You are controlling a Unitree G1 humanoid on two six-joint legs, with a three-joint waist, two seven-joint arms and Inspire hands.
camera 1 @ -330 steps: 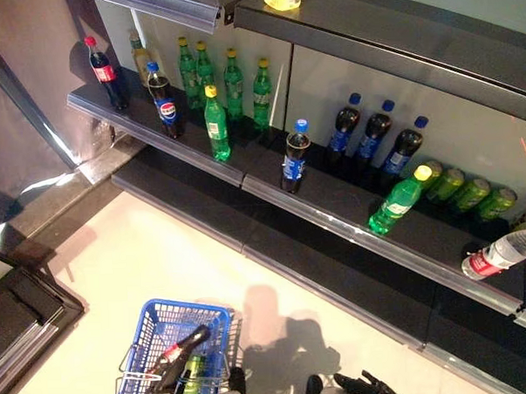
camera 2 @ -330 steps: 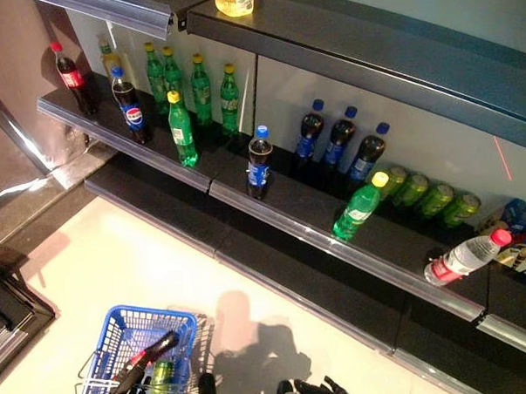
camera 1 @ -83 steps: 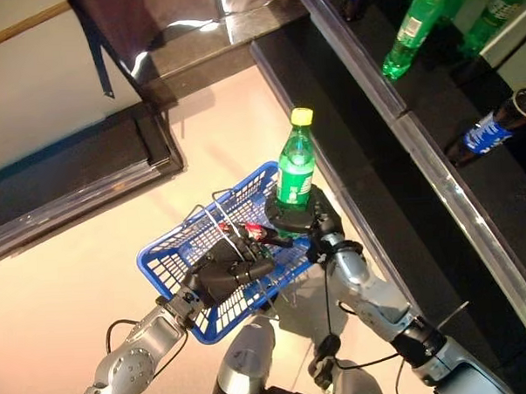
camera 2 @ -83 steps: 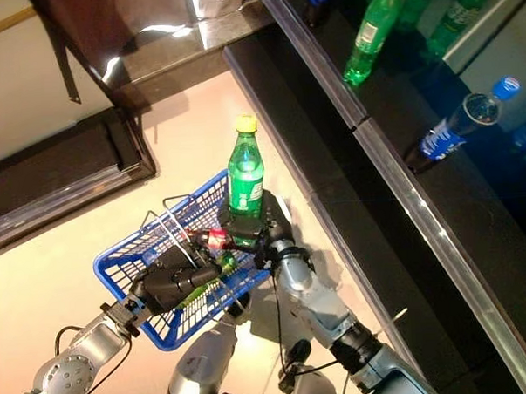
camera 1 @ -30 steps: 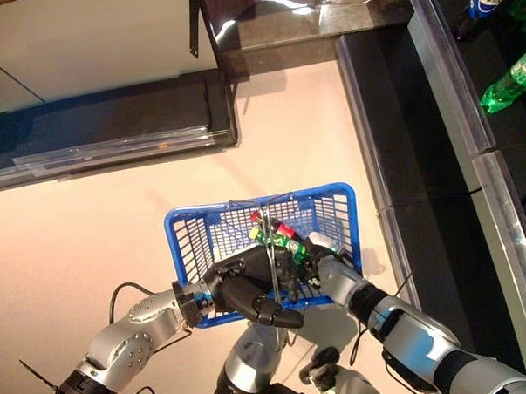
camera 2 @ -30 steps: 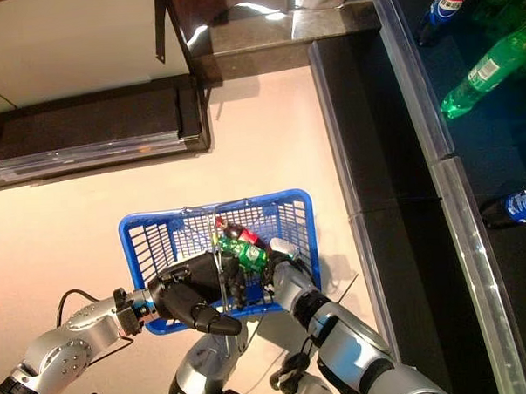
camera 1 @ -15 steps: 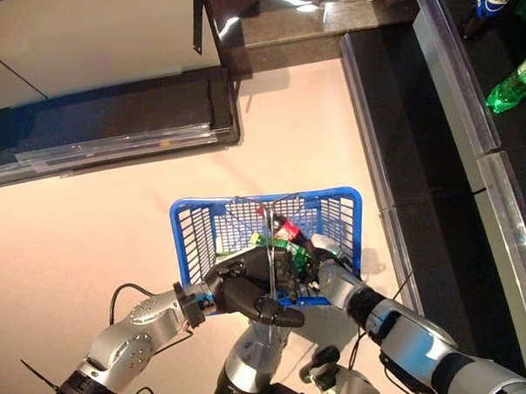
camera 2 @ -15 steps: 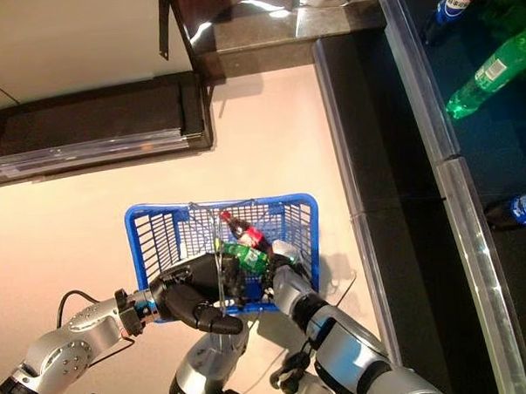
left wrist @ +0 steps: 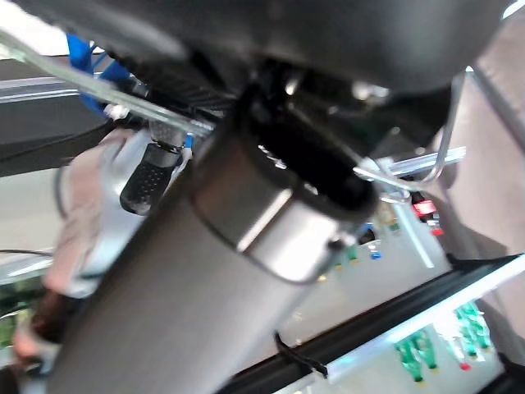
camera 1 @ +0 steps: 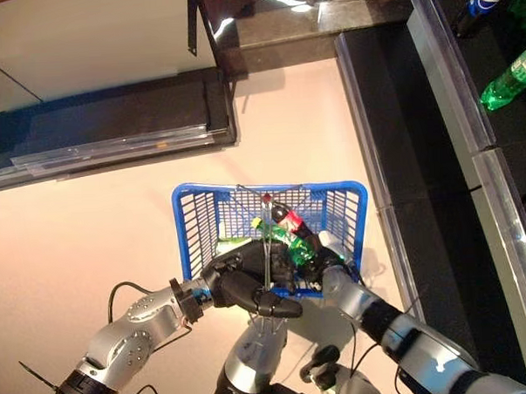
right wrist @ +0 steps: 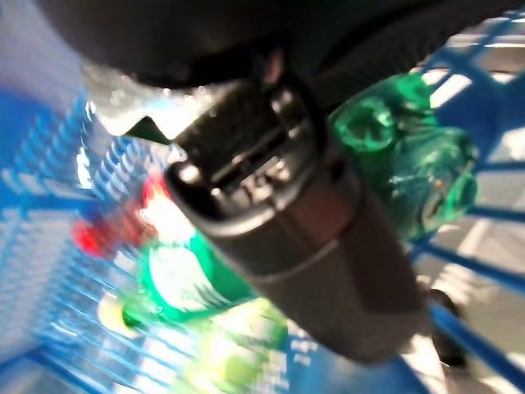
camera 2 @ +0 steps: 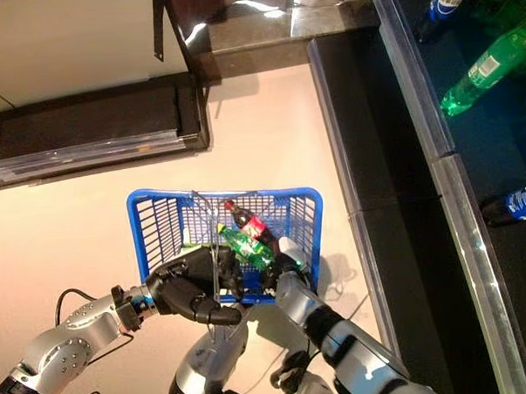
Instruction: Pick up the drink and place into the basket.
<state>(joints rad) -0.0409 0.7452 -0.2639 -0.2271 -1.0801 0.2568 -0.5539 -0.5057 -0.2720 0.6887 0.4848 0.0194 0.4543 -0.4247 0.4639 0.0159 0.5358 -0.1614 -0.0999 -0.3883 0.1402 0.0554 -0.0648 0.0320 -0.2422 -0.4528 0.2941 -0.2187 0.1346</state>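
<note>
The robot's left hand (camera 1: 241, 285) is curled round the wire handle (camera 1: 266, 265) of a blue basket (camera 1: 194, 219) held above the pale floor (camera 1: 98, 222). Its right hand (camera 1: 323, 262) reaches into the basket's near corner, fingers open beside a green drink bottle (camera 2: 246, 247) lying tilted inside. A dark cola bottle (camera 2: 251, 224) with a red label lies touching it. A dark shelf (camera 2: 469, 109) at right holds more bottles.

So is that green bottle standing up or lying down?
Lying down. The green bottle rests on its side inside the blue basket, beside a red-labelled cola bottle.
</note>
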